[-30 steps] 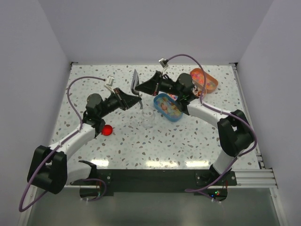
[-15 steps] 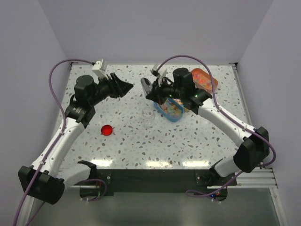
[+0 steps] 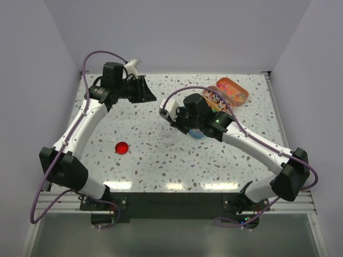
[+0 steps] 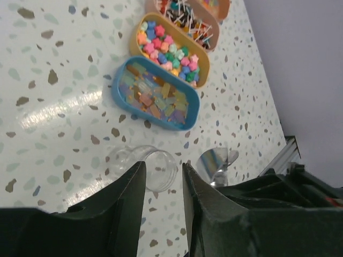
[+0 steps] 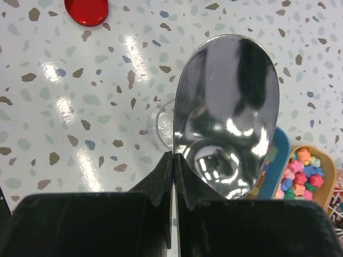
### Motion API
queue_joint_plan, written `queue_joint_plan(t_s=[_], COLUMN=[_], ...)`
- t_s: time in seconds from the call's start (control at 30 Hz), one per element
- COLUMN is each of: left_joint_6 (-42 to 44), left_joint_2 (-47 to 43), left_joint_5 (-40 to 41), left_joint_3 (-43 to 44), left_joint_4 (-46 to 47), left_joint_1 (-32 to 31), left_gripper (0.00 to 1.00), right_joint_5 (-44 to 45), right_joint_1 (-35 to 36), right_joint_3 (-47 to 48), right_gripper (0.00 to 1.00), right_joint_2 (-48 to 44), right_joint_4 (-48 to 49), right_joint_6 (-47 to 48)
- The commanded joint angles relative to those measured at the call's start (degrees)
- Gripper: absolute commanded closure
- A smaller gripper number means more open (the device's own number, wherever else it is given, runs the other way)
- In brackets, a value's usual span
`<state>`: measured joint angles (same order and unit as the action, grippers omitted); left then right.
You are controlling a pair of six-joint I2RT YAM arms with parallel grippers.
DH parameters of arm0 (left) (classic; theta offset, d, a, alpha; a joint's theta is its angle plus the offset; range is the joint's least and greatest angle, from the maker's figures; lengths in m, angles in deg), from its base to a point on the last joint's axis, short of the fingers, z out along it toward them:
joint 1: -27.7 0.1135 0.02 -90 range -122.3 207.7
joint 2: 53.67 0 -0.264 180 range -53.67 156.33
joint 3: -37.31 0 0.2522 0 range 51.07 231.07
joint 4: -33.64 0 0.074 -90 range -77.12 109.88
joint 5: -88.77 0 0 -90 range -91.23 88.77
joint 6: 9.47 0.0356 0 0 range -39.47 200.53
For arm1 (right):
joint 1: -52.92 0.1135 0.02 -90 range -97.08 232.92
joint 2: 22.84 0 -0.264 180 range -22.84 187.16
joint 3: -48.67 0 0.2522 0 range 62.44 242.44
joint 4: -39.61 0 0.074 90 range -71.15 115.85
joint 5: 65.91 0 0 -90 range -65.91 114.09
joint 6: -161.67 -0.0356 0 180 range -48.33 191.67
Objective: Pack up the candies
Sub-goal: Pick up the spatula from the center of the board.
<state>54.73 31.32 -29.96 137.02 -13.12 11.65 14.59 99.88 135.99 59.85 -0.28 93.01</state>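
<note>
Candies (image 4: 169, 53) lie sorted in oval tins ahead of left gripper (image 4: 162, 167). Nearest: flat translucent squares (image 4: 155, 100) in blue tin (image 4: 119, 91). Next: pink/green/orange stars (image 4: 177, 58) in tan tin (image 4: 134, 47). Then: dark & white sticks (image 4: 187, 24). From right gripper (image 5: 173, 158), stars show fwd-right, past scoop (image 5: 228, 112).

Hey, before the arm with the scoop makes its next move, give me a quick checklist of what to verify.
1. Scoop clamped in right fingers: ok.
2. Scoop loaded: not ok, its bowl looks bare.
3. Jar open, red lid lying apart: ok.
4. Blue tray of candies uncovered beside jar: ok.
5. Left fingers apart, holding nothing, away from jar: ok.
</note>
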Motion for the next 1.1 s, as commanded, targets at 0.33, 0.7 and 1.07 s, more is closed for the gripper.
queue_joint_plan(t_s=[0.33,0.7,1.07], left_joint_6=[1.11,0.93,1.89], left_joint_2=[-2.98,-5.80,-5.10], left_joint_5=[-10.91,-8.53,-12.84], left_joint_3=[-5.44,-6.06,-7.38], left_joint_4=[1.87,3.11,3.20], left_joint_1=[-3.55,-0.83,-1.52], left_gripper=[0.62,0.58,0.57], right_joint_5=[-0.43,0.01,-0.79], right_joint_1=[0.41,0.33,0.41], right_joint_3=[-0.61,-2.02,-2.02], right_gripper=[1.00,1.00,1.00], right_joint_2=[-1.84,-2.19,-2.19], right_joint_4=[3.10,3.81,4.07], right_joint_6=[2.91,2.74,2.39])
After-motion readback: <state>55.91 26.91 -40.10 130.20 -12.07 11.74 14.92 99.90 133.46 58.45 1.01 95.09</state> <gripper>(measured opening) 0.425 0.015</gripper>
